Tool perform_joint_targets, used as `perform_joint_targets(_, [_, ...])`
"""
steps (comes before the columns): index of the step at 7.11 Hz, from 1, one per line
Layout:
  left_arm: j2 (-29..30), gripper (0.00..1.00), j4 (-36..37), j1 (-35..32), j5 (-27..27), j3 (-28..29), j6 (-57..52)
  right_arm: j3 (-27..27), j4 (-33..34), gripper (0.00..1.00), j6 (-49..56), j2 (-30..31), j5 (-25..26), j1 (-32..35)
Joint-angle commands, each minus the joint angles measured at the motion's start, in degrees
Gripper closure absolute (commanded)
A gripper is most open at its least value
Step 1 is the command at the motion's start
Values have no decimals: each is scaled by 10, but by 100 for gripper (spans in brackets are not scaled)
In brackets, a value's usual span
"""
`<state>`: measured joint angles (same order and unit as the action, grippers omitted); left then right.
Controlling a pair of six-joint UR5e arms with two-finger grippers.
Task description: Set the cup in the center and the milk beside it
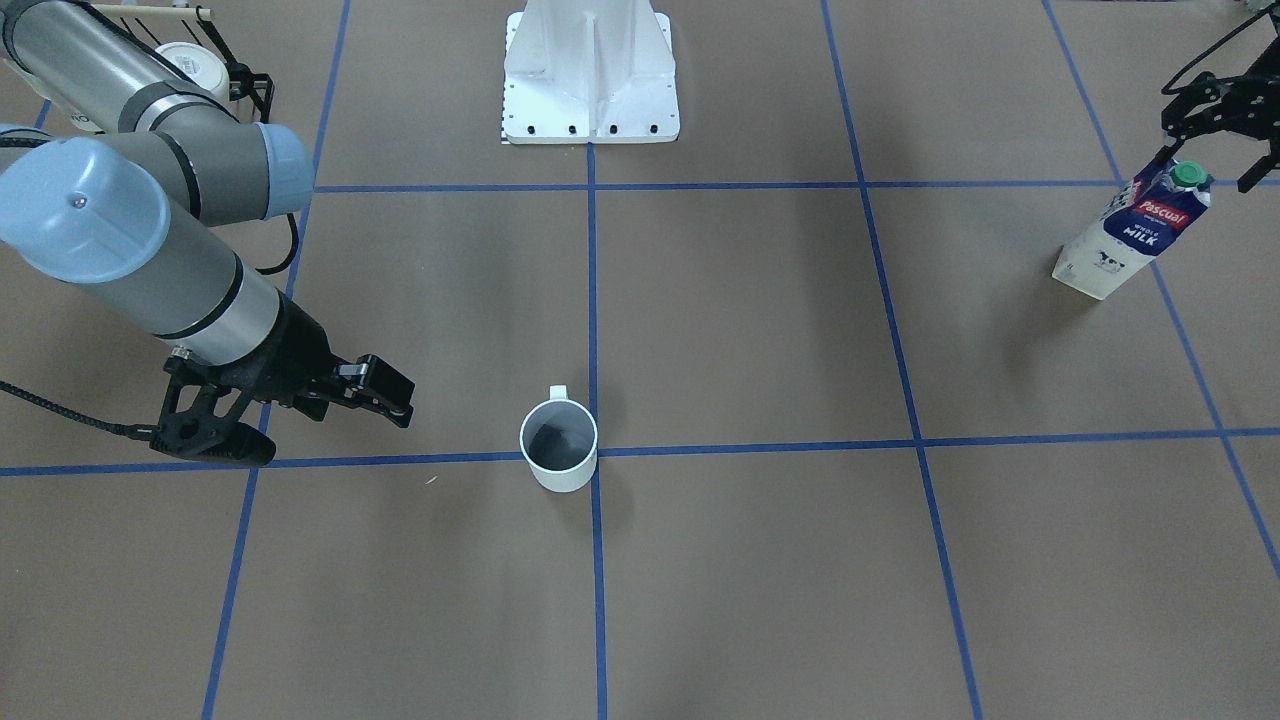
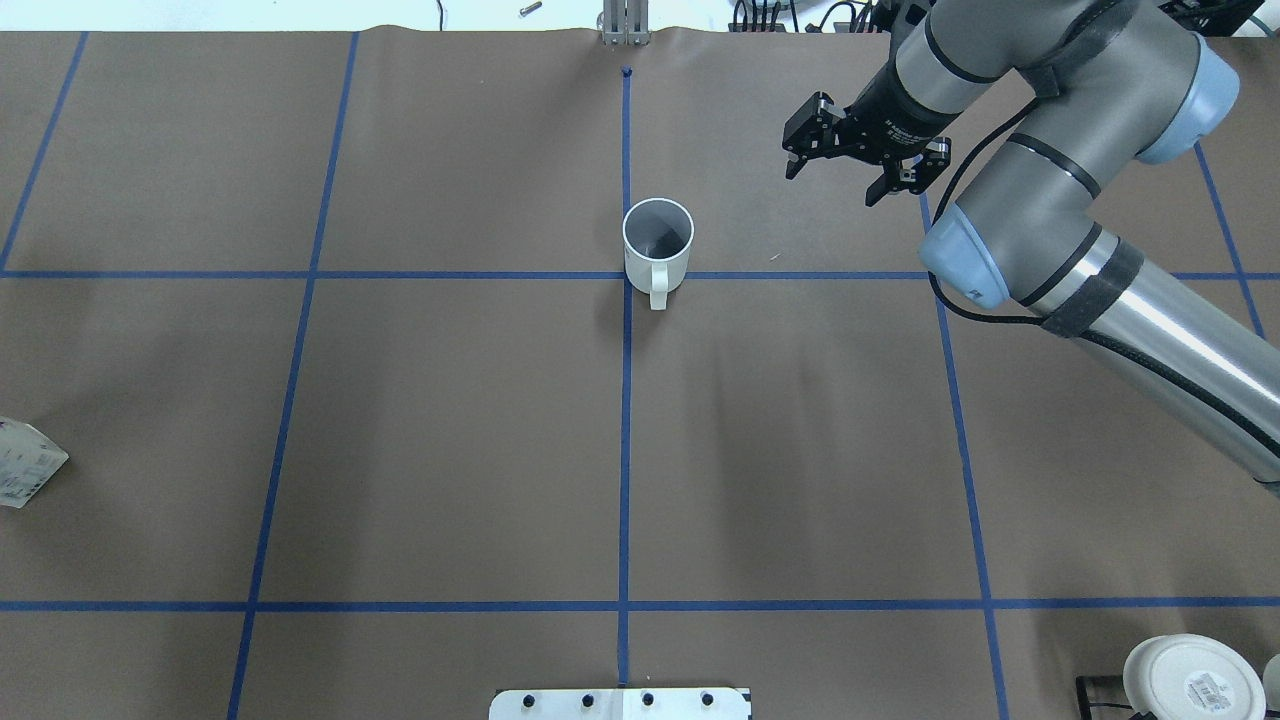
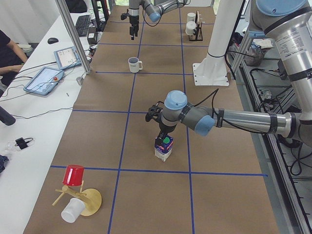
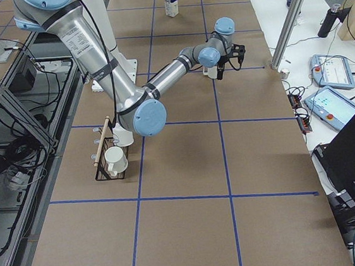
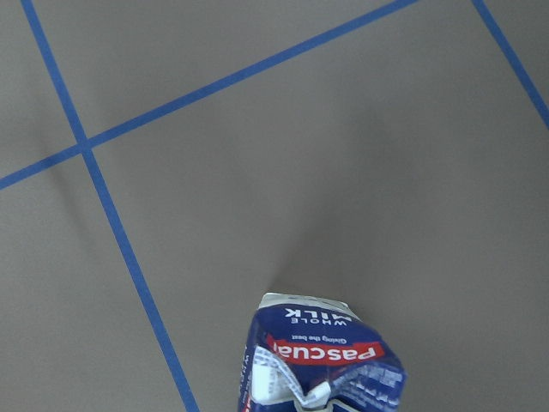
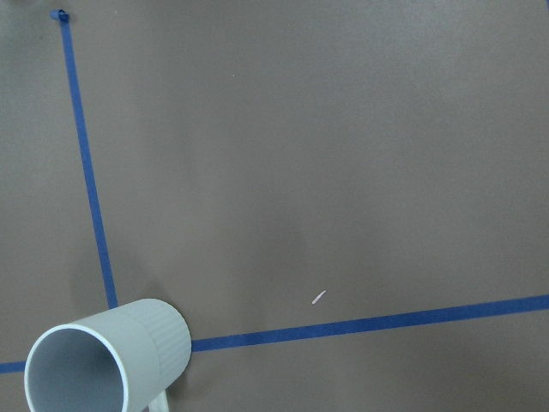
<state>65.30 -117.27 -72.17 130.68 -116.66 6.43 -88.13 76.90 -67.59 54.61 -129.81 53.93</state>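
The cup (image 1: pixel 558 445) is a white mug standing upright on the blue tape crossing at mid-table, its handle toward the robot; it also shows in the overhead view (image 2: pixel 658 240) and the right wrist view (image 6: pixel 103 365). My right gripper (image 2: pixel 838 178) is open and empty, hovering to the cup's side, a short gap from it. The milk (image 1: pixel 1130 235) stands upright far off on my left side, green cap up. My left gripper (image 1: pixel 1208 165) is open, its fingers straddling the carton's top without closing on it. The left wrist view shows the carton's crumpled gable (image 5: pixel 322 360).
A black rack with two other white mugs (image 2: pixel 1190 680) stands near my base on the right side. The white robot pedestal (image 1: pixel 590 75) is at the near-centre edge. A wooden stand with a red cup (image 3: pixel 73 175) sits beyond the milk at the table's left end.
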Motion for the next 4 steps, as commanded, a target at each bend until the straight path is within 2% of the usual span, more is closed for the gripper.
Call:
perform_joint_targets(1, [-2,2,-2,16,-18,0,0,0,0,0,0,4,3,-2])
perform_joint_targets(4, [-1,2,-2,27,-26,5,-1,0,-1,0,0,5,5,-8])
